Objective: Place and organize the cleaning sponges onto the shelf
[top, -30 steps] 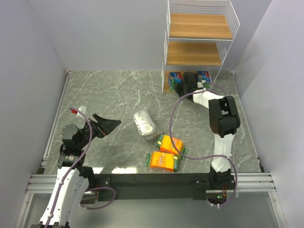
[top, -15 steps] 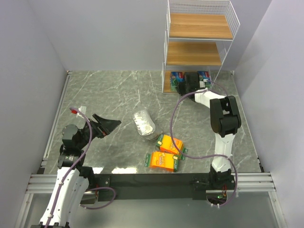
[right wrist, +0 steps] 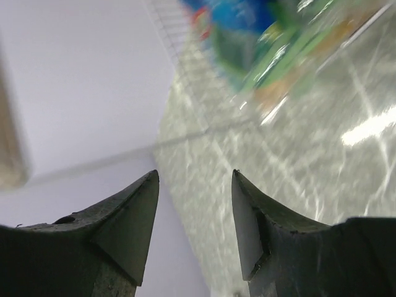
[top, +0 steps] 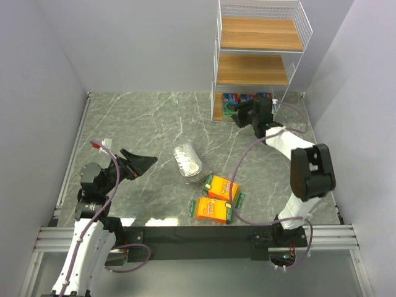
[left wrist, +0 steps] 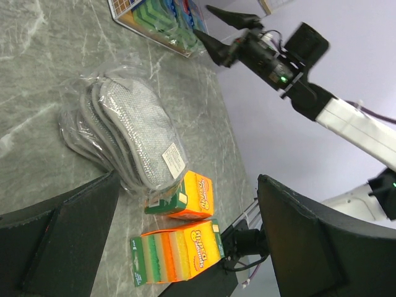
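The shelf [top: 260,59] stands at the back right, and three blue-and-green sponge packs [top: 247,98] sit side by side on its bottom tier. Just in front of that tier my right gripper [top: 237,116] is open and empty; its wrist view shows the packs [right wrist: 260,37] blurred beyond the open jaws [right wrist: 195,174]. A clear-wrapped silvery pack [top: 187,161] lies mid-table. Two orange packs [top: 221,187] [top: 212,210] lie near the front edge. My left gripper [top: 140,164] hovers open at the left, apart from them, looking at the silvery pack [left wrist: 130,136] and orange packs [left wrist: 185,197].
The shelf's two upper wooden boards [top: 252,69] carry nothing. Grey walls close in the marble table [top: 142,117] on three sides. The black front rail [top: 198,235] runs just below the orange packs.
My right gripper opened, let go of a blue-and-green pack on the bottom tier and drew back out of the shelf; its arm swung right. The left arm stayed still.
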### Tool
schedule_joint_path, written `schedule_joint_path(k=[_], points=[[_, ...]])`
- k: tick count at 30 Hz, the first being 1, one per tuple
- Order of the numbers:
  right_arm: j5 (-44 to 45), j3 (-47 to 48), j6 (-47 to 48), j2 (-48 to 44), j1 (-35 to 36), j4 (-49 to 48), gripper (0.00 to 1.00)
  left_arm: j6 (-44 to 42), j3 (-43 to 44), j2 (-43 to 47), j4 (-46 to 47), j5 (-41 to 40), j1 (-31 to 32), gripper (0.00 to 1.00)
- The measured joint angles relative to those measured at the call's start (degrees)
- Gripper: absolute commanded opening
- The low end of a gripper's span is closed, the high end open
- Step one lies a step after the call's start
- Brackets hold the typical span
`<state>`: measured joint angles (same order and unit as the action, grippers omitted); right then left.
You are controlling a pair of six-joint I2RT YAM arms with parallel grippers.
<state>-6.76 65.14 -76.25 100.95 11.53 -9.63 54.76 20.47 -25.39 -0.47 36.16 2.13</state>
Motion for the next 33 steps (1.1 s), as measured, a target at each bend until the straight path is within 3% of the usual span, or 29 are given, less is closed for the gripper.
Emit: schedule_joint_path(k=[7,13,14,16,21,26,33], points=[[-3.4,-9.0,5.0,-12.9,1.5,1.5,0.58,0.2,0.0,-1.1,0.4,0.0,0.1,0.99],[-5.8,-23.8,9.6,-28.9,9.6,6.6,0.62,0.2,0.0,-2.6,1.9,0.0,0.1,0.99],[-6.0,-26.2,10.1,-32.1,11.2,7.3,0.65,0.2,0.0,-3.2,2.2,0.0,0.1,0.99],[-6.3,-30.1,10.2,-38.8,13.7,9.4,0.82,0.2,0.0,-4.4,3.2,0.0,0.1,0.99],[-5.9,-34.2,9.2,-51.3,16.8,13.0,0.84,0.4,0.0,-6.0,5.0,0.0,0.1,0.99],[-4.5,-34.5,6.2,-53.3,23.4,12.8,0.84,0.7,0.0,-6.4,6.8,0.0,0.1,1.00],[-2.8,-34.2,1.8,-44.7,32.8,10.9,0.84,0.5,0.0,-5.4,6.2,0.0,0.1,0.99]])
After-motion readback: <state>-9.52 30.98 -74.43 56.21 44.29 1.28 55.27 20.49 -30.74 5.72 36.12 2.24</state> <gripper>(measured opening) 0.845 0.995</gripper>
